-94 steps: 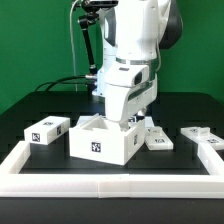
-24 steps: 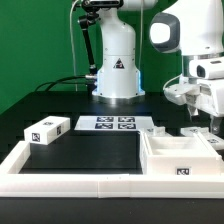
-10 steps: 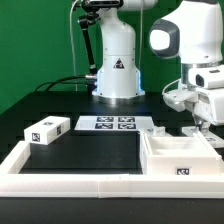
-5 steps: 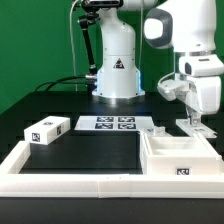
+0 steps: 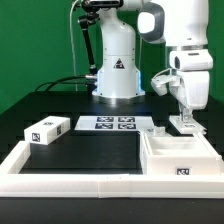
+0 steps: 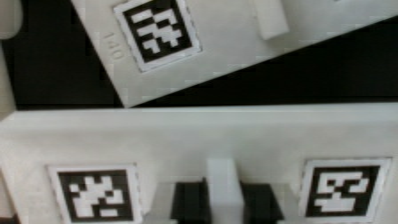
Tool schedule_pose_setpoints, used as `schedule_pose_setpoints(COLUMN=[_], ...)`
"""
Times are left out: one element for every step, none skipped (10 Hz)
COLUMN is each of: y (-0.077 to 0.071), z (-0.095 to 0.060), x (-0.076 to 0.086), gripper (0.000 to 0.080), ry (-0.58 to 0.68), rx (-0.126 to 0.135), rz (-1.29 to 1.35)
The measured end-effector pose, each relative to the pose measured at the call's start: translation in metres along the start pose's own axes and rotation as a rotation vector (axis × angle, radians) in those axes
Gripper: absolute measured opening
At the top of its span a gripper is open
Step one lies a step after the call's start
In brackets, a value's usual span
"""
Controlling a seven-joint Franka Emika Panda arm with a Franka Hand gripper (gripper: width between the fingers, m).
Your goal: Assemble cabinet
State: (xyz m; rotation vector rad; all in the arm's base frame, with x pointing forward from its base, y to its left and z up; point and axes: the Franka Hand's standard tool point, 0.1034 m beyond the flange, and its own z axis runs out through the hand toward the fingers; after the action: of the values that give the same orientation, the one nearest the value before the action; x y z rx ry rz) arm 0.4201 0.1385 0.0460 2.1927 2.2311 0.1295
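The cabinet (image 5: pixel 178 160), an open white box with a tag on its front face, sits at the front on the exterior view's right. My gripper (image 5: pixel 186 119) hangs just behind it, fingers down on a flat white door panel (image 5: pixel 194 129). In the wrist view my gripper (image 6: pixel 222 196) has its dark pads (image 6: pixel 185 200) close together on a thin white ridge of that panel (image 6: pixel 107 145), between two tags. A second tagged white panel (image 6: pixel 214 60) lies tilted beyond it.
A small white tagged block (image 5: pixel 46 130) lies at the exterior view's left. The marker board (image 5: pixel 108 124) lies at the middle back by the robot base (image 5: pixel 116 70). A white border rail (image 5: pixel 70 181) runs along the front and left sides.
The cabinet has gone from the middle to the front right corner. Over the last second the arm has swung left and the hand has turned, with the fingers down at the panel behind the cabinet.
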Motion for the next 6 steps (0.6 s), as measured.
schedule_pose_setpoints(y=[-0.002, 0.001, 0.004, 0.006, 0.005, 0.005], z=[0.002, 0.0, -0.003, -0.004, -0.003, -0.003], x=[-0.001, -0.008, -0.013, -0.015, -0.014, -0.015], gripper=[0.0068, 0.0068, 0.0068, 0.0068, 0.0068, 0.0068], ry=[-0.001, -0.007, -0.011, -0.016, -0.016, -0.016], rx=[0.004, -0.002, -0.01, -0.006, -0.004, -0.003], rz=[0.048, 0.072, 0.085, 0.087, 0.086, 0.087])
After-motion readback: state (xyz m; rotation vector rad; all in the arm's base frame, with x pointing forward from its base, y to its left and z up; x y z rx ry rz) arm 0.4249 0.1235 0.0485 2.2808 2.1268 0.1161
